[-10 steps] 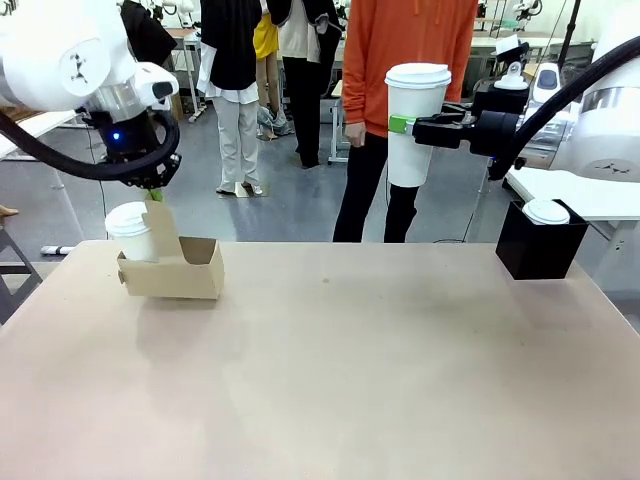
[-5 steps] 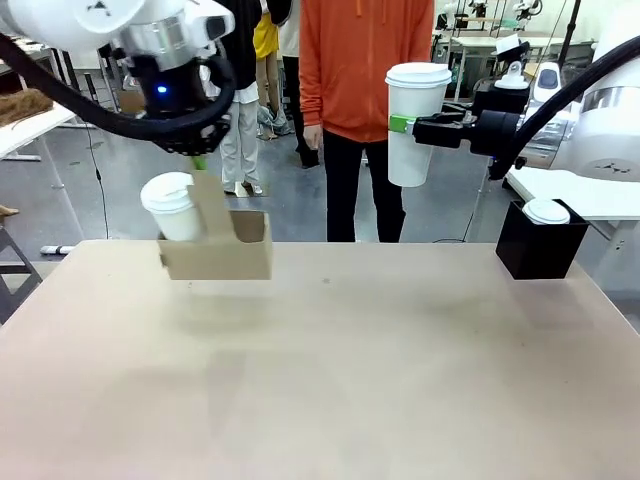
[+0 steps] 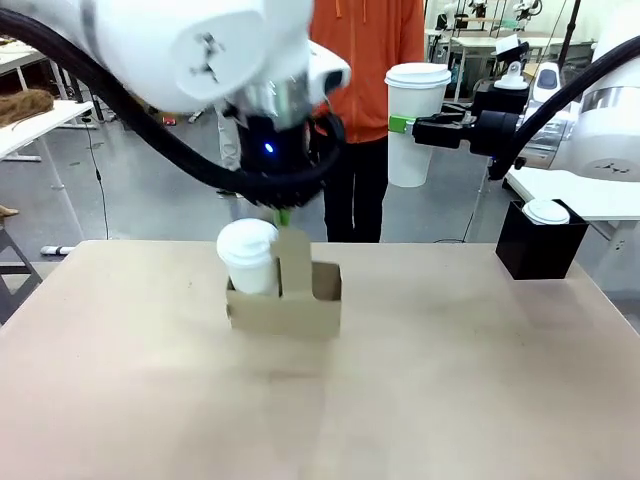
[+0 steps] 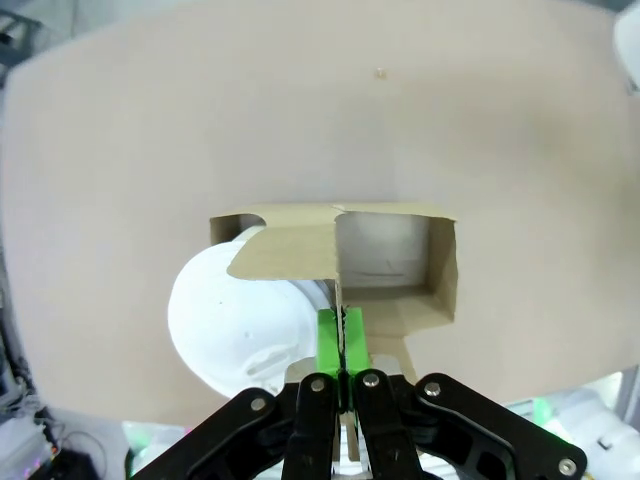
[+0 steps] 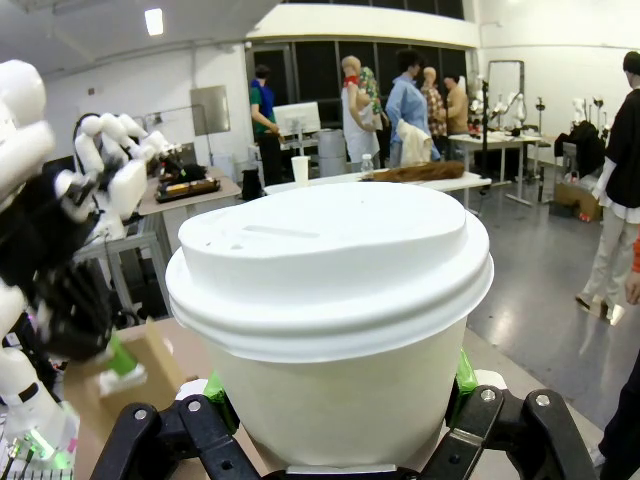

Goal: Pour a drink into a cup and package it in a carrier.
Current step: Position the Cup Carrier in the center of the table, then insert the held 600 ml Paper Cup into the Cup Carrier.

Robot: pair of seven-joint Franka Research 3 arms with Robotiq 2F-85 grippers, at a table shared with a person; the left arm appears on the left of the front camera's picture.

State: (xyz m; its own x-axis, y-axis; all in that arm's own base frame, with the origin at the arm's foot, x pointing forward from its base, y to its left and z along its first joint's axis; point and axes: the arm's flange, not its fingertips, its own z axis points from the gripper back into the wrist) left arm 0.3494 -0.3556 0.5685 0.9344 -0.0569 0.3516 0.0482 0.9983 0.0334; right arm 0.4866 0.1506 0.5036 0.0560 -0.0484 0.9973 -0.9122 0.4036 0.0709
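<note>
Cardboard of the carrier (image 3: 285,310) is hiding the lower half of a lidded cup (image 3: 248,250) over the tan table (image 3: 470,380); the left gripper (image 4: 342,342) is pinching the carrier's handle tight. Far right, the right gripper (image 3: 403,124) is clamping a second cup (image 3: 414,110), a person (image 3: 380,40) standing behind.

Cardboard carrier with one cup aboard; a second cup gripped apart from it.
The brown carrier (image 3: 285,305) (image 4: 392,262) hangs level under the left claw (image 3: 283,216) (image 4: 342,345), pinched by its upright centre handle, clear of the table (image 3: 450,400). A white, lidded short cup (image 3: 248,256) (image 4: 235,320) stands in one pocket; the other pocket is empty. The white tall cup (image 3: 414,110) (image 5: 330,290), lid on, stands upright, clamped mid-body in the right claw (image 3: 404,125) (image 5: 335,440).
</note>
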